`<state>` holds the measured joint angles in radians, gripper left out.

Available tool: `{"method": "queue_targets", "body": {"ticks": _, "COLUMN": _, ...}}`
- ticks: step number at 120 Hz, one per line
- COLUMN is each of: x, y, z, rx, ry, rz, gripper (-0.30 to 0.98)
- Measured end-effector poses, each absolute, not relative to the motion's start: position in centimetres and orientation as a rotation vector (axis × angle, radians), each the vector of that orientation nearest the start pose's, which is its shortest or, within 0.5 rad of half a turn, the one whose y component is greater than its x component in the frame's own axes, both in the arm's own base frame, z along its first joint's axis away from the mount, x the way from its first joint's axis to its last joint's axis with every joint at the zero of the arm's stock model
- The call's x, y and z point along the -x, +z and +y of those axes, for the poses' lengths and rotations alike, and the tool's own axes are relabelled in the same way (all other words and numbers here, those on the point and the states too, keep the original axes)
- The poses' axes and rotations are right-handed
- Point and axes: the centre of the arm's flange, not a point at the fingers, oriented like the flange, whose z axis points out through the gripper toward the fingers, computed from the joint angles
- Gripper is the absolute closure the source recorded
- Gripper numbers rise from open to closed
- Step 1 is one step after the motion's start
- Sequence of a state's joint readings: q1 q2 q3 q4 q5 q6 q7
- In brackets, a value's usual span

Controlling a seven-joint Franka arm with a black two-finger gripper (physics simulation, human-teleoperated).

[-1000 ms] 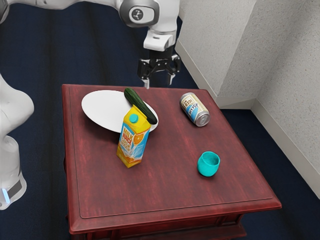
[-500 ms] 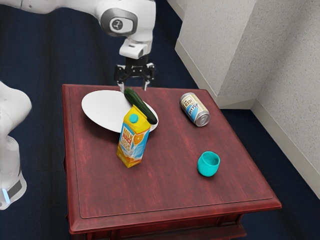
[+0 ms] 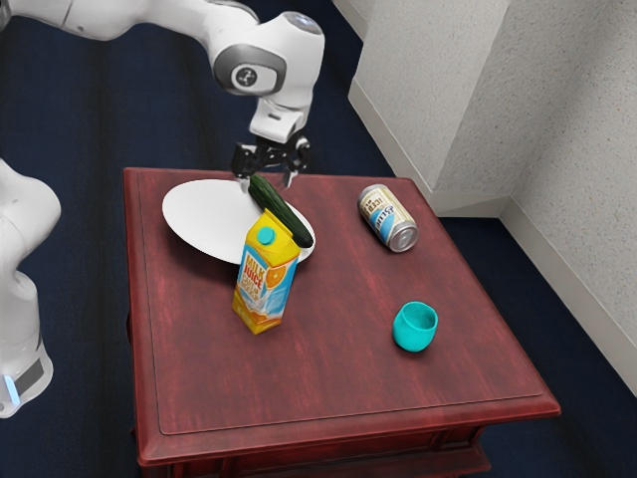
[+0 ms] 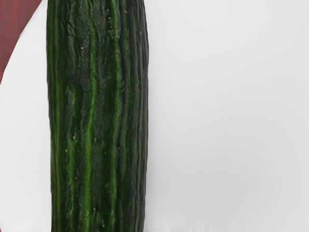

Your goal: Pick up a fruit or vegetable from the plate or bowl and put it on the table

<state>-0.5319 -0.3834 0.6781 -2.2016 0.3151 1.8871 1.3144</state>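
Ext. view: our claw (image 3: 266, 183), fingers spread, is nr. the table (image 3: 338, 363)'s far edge, by one end of the cuke (image 3: 281, 212), which lies on the plate (image 3: 204, 217), nr. its edge at the ext. view's right. Wrist view: we see cuke across plate.

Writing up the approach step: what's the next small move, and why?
Probably lower the gripper slightly, open, before closing: it stands open at one end of the cucumber, which lies on the plate and looms large in the wrist view.
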Motion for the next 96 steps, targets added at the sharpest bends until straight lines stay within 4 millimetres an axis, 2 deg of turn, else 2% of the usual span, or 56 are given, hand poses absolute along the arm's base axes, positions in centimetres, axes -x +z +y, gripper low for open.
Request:
{"method": "queue_targets", "body": {"ticks": 16, "x": -46.1, "y": 48.2, "z": 11.8, "rx": 2.481, "ry": 0.041, "rz": 1.883, "gripper": 0.00}}
{"method": "queue_targets", "body": {"ticks": 96, "x": -46.2, "y": 46.8, "z": 10.9, "rx": 2.496, "ry": 0.037, "rz": 1.870, "gripper": 0.03}}
